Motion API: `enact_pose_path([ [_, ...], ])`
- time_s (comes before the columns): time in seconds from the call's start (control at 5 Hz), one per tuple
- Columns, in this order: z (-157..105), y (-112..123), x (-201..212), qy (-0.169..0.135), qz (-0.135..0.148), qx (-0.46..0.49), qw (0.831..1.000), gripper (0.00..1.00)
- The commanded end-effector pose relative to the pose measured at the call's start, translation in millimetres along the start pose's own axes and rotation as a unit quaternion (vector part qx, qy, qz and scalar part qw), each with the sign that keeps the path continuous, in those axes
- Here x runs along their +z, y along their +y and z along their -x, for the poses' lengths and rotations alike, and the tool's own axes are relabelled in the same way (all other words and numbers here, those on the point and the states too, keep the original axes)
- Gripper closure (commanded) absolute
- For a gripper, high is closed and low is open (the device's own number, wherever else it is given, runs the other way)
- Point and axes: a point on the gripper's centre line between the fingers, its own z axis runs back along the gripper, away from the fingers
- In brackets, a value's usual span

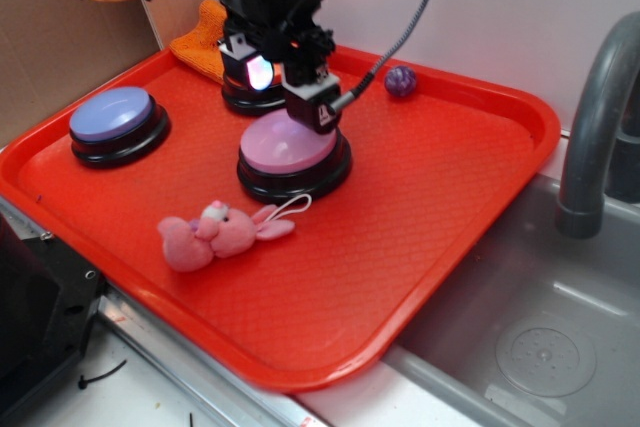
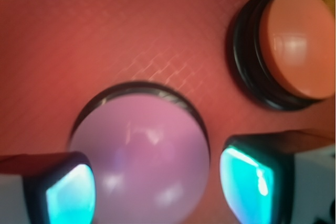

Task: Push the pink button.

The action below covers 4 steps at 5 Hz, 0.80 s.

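At the lower left of the exterior view, nearest the camera, a small pink plush bunny (image 1: 222,235) lies on its side on the red plastic tray (image 1: 440,197), its white loop cord trailing toward the middle. Just behind it, at the centre of the tray, sits the pink button (image 1: 287,142), a pale pink dome on a black round base. The robot's black tool (image 1: 305,107) hangs directly over this button, its lower end at or just above the rear edge of the dome; contact cannot be confirmed. In the wrist view the tool (image 2: 157,187) stands released, its two teal-lit fingers (image 2: 247,184) spread to either side of the pink button (image 2: 139,161). To the left of the exterior frame rests a lavender-blue domed button (image 1: 115,119), well apart. Behind the tool stands another black-based button, orange-topped in the wrist view (image 2: 294,43). Farthest back, a small purple ball (image 1: 400,80) lies near the tray's rear rim, and a grey faucet (image 1: 595,117) rises over the sink at right.
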Motion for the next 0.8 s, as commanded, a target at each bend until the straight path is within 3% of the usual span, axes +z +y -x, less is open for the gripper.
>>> enact_pose_path([
  [0.0, -4, -15, -6, -0.005, 0.011, -0.028, 1.0, 0.0],
  [0.2, -1, -16, -3, -0.005, -0.001, -0.028, 1.0, 0.0],
  [0.6, 10, -5, 35, -0.038, 0.0, -0.012, 0.999, 0.0],
])
